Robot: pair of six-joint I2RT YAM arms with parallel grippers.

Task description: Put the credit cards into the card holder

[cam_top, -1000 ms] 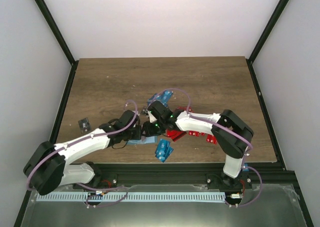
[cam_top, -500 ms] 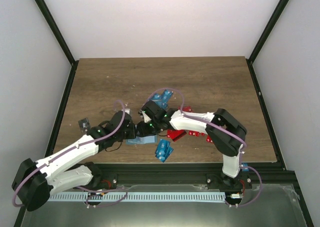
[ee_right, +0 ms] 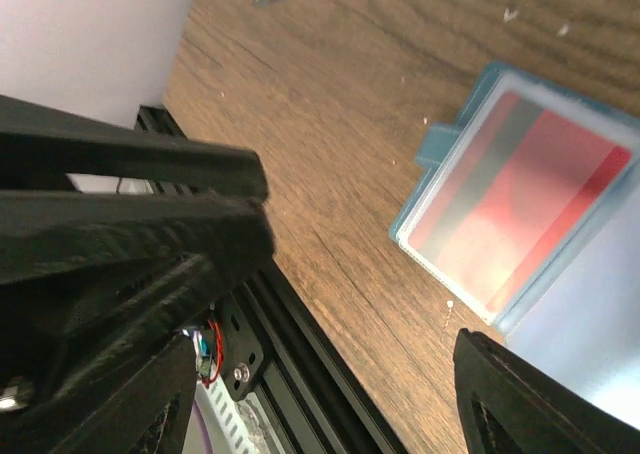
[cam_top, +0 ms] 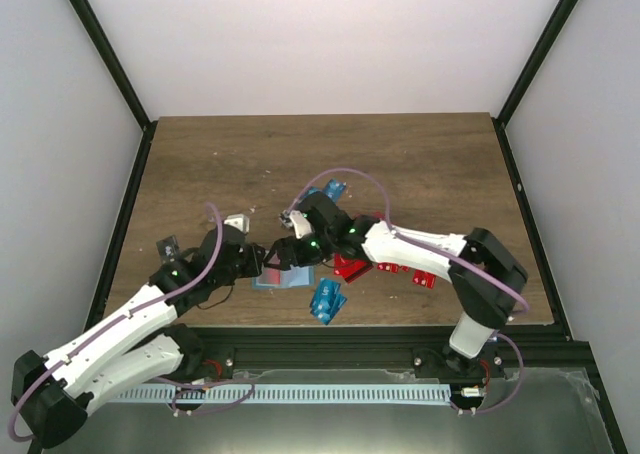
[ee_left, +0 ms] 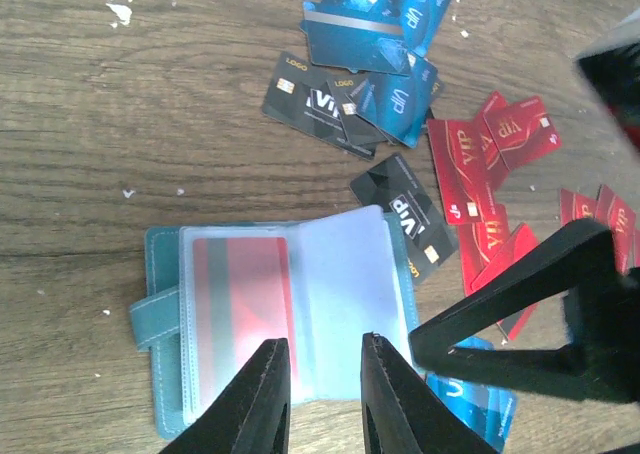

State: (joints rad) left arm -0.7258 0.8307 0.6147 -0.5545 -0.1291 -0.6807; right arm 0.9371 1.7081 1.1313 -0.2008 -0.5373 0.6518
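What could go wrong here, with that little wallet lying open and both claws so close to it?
1. The left gripper and right gripper crowd over the card holder; they might bump.
2. Neither grips the holder, so a nudge could slide it or flip its clear sleeves shut over the red card.
3. A black card lies against its edge and could get dragged along.

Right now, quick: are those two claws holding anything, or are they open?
Left gripper: slightly open over the card holder, holding nothing.
Right gripper: wide open, empty.
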